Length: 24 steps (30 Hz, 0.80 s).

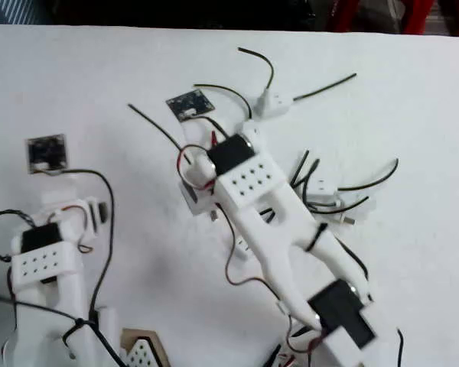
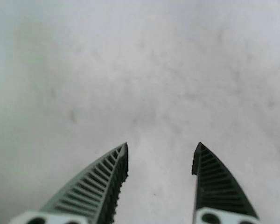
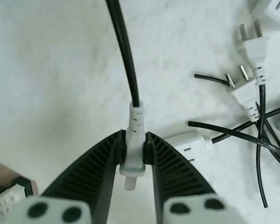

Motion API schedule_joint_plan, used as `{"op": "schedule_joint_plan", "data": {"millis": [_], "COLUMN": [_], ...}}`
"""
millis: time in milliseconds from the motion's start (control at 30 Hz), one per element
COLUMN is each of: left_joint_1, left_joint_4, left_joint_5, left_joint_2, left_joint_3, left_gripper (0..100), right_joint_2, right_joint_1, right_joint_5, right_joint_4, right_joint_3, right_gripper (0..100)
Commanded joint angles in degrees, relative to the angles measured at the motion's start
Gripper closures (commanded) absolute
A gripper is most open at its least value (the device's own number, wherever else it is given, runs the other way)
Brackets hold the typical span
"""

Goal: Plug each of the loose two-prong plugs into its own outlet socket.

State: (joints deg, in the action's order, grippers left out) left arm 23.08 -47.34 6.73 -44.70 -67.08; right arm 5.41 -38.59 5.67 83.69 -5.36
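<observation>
Right arm (image 1: 249, 180): stretched diagonally from near-right toward the table (image 1: 413, 92) centre, wrist pitched down. Left arm (image 1: 42, 264): folded up at near-left, well apart from the cable clutter.

Right gripper (image 3: 134, 135): fingers nearly closed, clamping a plug (image 3: 133, 147) by its pale body. The plug's end pokes out behind the pinch, and its black cable (image 3: 123, 51) runs straight away from the gripper across the table.

Left gripper (image 2: 162, 145): fingers spread wide with nothing between them, over bare table.

Right wrist view gives detail that the high view lacks:
- Two loose plugs (image 3: 248, 41) (image 3: 242, 93) lie flat to the right of the held one, prongs visible, cords crossing each other.
- A white socket (image 3: 189, 142) with two slots lies just beside the right finger. Whether they touch I can't tell.

High view adds layout:
- Another white socket (image 1: 271, 99) sits at far centre beyond the right arm, cable stubs out both sides.
- The plug/cable tangle (image 1: 329, 199) lies on the right arm's right side, partly under it.
- The grip itself is hidden under the arm here.
</observation>
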Motion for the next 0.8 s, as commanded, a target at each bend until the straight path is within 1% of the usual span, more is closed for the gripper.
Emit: {"op": "schedule_joint_plan", "data": {"millis": [0, 100, 200, 567, 767], "left_joint_1": [-2.8, -3.3, -5.2, -18.2, -23.0], "left_joint_4": [2.5, 2.8, 2.8, 2.8, 2.8], "left_joint_5": [0.0, 0.0, 0.0, -0.1, -0.4], "left_joint_2": [-1.7, -1.8, -1.8, -1.8, -1.8], "left_joint_3": [-0.2, 0.4, 2.2, 8.0, 13.4], "left_gripper": [77, 77, 77, 77, 77], "right_joint_2": [6.8, 9.9, 13.1, 26.4, 32.0], "right_joint_1": [-0.2, -0.2, -0.2, -0.1, -0.2], "right_joint_5": [-0.7, -0.7, -0.7, -0.8, -0.8], "right_joint_4": [-6.0, -11.6, -15.9, -31.7, -40.0], "right_joint_3": [-3.4, -8.3, -12.5, -31.3, -40.5], "right_gripper": [98.1, 98.1, 98.1, 98.1, 98.1]}}
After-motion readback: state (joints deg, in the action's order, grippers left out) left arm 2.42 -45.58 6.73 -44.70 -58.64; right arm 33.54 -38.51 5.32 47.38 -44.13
